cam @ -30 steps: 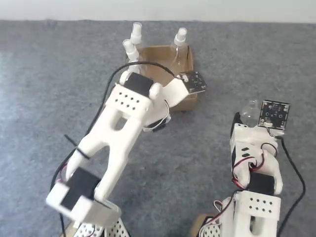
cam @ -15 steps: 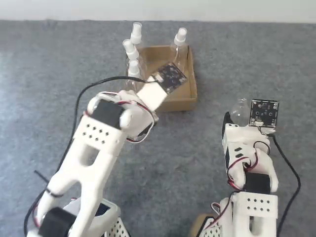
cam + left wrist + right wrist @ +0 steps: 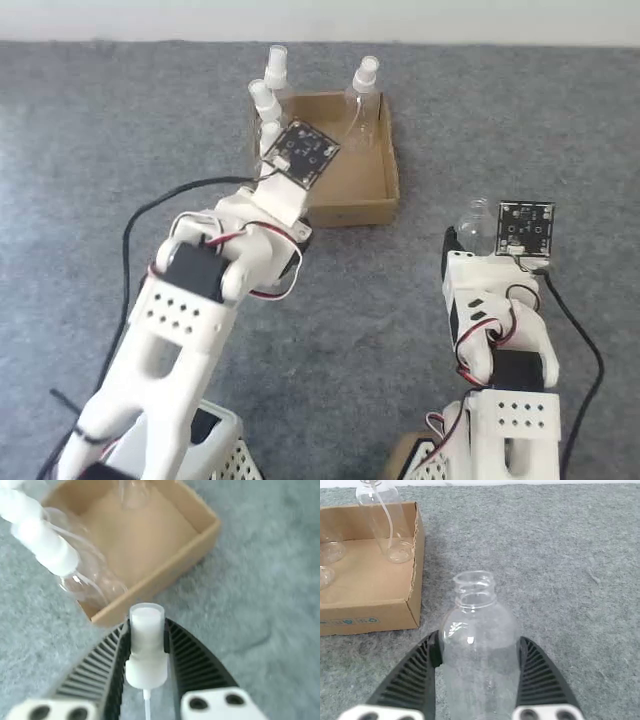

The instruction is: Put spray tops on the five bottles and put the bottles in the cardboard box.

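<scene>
Grey, felt-like table [image 3: 90, 200] viewed from above, with a pale wall [image 3: 450, 20] along its far edge.

Left: the left arm [image 3: 190, 330] rises from the near left corner and slants toward the cardboard box [image 3: 390, 190]. In the high view its wrist camera board [image 3: 300, 155] overlaps the box's left wall. In the left wrist view the left tool [image 3: 146, 630] is clenched on a white spray top [image 3: 146, 650]. The top is upright between the ribbed black fingers [image 3: 190, 650], and its thin dip tube [image 3: 147, 705] hangs below. The tool is poised over the table just in front of the box's near wall [image 3: 165, 572].

Centre: the box is open-topped and sits toward the far side of the table. Clear capped bottles [image 3: 262, 100] stand upright in it. They are clustered at the left wall, and one more bottle [image 3: 365, 75] stands at the far right corner.

Right: the right arm [image 3: 505, 350] stands at the near right edge, well apart from the box. The right tool [image 3: 478, 645] grips a clear open bottle [image 3: 479, 665] by its rounded body. The bottle is upright with its threaded neck [image 3: 475, 587] bare. In the high view it [image 3: 478, 222] shows just beside the right wrist's camera board [image 3: 525, 225].
</scene>
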`<state>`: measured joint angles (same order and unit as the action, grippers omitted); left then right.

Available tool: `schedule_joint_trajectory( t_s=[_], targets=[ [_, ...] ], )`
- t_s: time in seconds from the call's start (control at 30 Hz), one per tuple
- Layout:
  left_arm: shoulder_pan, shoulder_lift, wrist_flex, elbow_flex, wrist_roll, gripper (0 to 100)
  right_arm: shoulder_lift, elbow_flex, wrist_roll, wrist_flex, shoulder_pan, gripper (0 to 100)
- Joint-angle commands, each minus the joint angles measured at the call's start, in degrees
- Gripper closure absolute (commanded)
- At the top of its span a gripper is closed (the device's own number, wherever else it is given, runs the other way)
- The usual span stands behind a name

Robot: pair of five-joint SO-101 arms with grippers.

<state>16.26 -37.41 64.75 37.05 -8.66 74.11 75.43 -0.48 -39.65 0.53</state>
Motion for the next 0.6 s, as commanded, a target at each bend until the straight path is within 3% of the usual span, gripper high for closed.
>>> schedule_joint_trajectory(
  t_s=[0.0,0.23,0.33,0.57],
  targets=[
    [-0.4,-6.4,-3.7,0.6,4.7,99,1.2,-0.2,-0.4,0.7,1.3,96.1],
    [-0.1,-14.6,-8.3,6.0,7.7,99,1.2,-0.1,-0.6,0.7,5.1,96.1],
    [-0.1,-18.7,-10.0,9.5,7.8,99,1.2,-0.3,-4.8,0.7,5.4,95.8],
    [-0.3,-31.0,-13.2,16.5,17.8,99,1.3,-0.4,-7.7,0.7,12.6,95.9]
  ],
)
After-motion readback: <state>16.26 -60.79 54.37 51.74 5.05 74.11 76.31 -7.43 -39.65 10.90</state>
